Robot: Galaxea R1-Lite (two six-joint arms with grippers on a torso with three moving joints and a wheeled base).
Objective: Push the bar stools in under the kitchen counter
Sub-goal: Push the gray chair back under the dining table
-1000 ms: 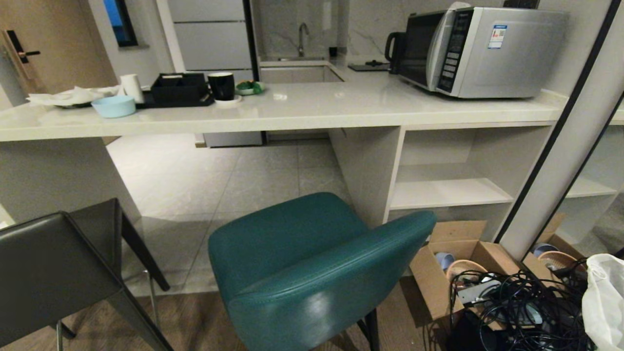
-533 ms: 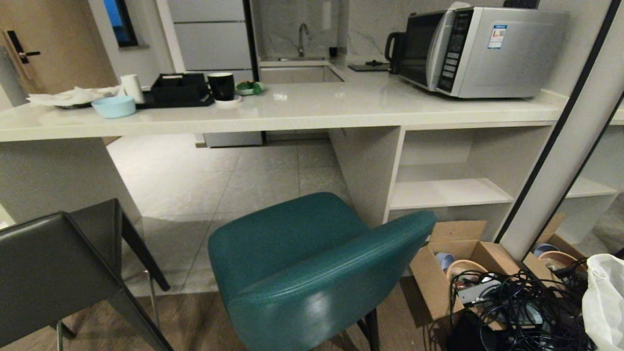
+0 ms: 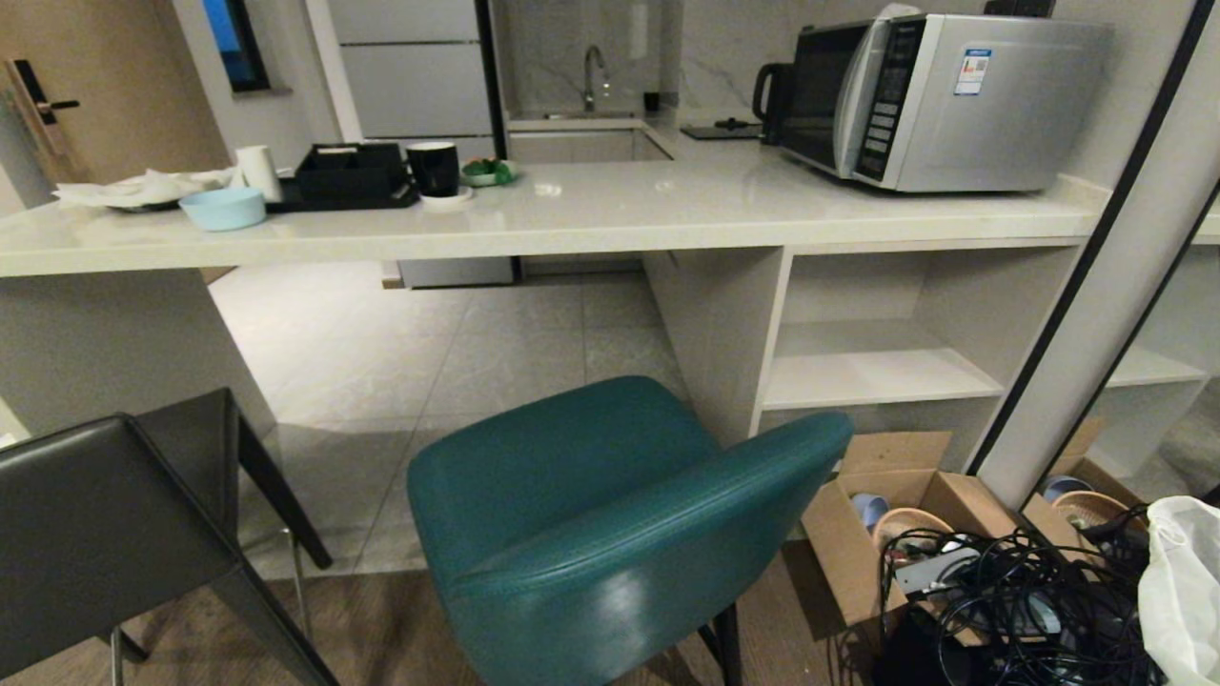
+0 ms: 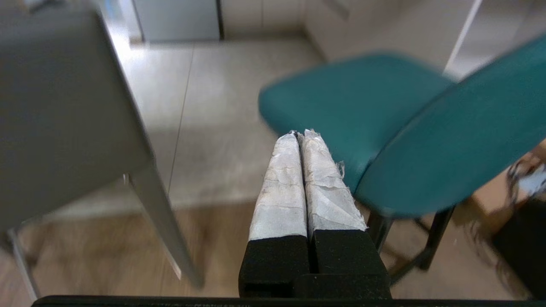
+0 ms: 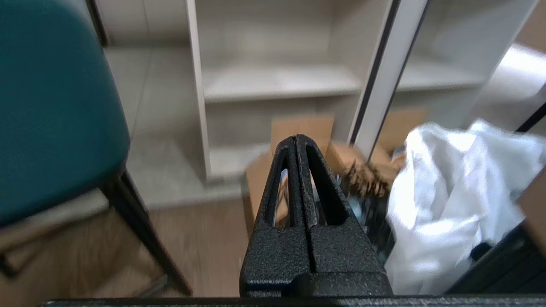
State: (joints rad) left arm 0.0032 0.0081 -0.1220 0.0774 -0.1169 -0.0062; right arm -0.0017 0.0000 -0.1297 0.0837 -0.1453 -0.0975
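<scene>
Both stools are out from under the counter (image 3: 591,224): teal stool (image 3: 610,514) sits short of its front edge by the shelving (image 3: 877,376), grey stool (image 3: 105,534) off toward the left end. Left gripper (image 4: 301,135) is pinched shut on nothing in the gap between them; right gripper (image 5: 296,138), also shut and empty, is beside the teal one, near a cardboard box (image 3: 863,534).

The desk (image 3: 591,224) is the landmark. The round stool (image 3: 610,519) stands in front of it, not under it. The boxy stool (image 3: 105,534) stands in front too, further left. A microwave (image 3: 939,100) sits on its right end. A box (image 3: 905,534) sits on the floor, right of the round stool.
</scene>
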